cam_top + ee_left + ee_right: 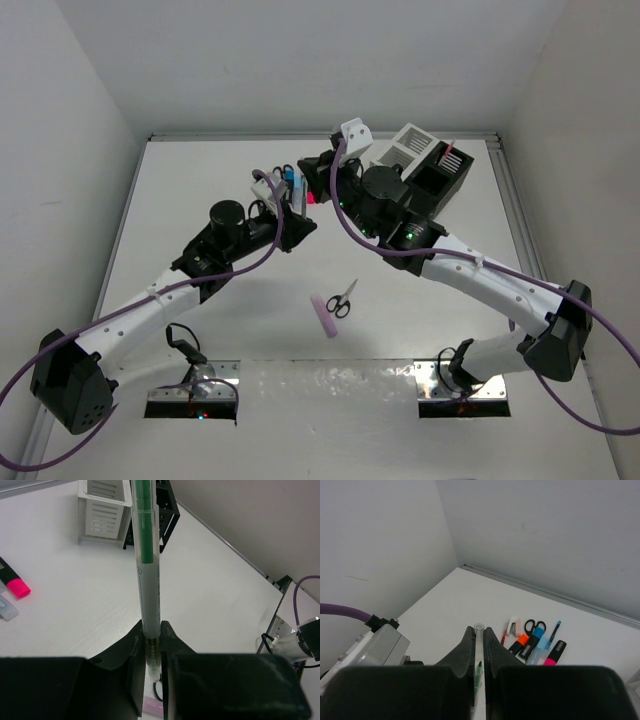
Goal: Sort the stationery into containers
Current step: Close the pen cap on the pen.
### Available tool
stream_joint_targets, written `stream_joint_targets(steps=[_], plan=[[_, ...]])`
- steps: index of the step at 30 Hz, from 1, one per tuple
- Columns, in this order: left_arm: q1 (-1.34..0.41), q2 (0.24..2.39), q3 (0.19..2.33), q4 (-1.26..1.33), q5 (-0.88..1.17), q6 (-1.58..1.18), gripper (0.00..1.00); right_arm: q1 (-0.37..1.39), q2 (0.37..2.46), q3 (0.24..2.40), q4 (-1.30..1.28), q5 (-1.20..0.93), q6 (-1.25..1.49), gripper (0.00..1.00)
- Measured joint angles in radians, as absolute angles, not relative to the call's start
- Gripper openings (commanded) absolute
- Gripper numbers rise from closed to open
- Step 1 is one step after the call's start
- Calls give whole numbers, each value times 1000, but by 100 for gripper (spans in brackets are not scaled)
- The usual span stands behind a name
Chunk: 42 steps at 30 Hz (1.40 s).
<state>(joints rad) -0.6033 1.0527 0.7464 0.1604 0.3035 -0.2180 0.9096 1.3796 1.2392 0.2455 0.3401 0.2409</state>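
Open table [200,180] stretches far left; scissors [343,298] and lilac bar [325,317], apparently touching, block the near middle.

Two boxes are present: a white box [400,150] and a black box [455,185]. Two scissors are counted, one pair [343,298] and a second pair [535,626]. Single items: a lilac bar [324,316], a green pen [146,545], an orange marker [521,641], a pink marker [556,652].
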Motion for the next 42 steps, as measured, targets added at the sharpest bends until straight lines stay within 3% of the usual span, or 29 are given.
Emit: stream_joint_targets(steps=[26,42], plan=[[-604,1052,746,155,277,-208,0,915,1367,1219,193,340,273,0],[-568,1052,730,175,363,-173,0,914,1271,958,495,319,348,0]])
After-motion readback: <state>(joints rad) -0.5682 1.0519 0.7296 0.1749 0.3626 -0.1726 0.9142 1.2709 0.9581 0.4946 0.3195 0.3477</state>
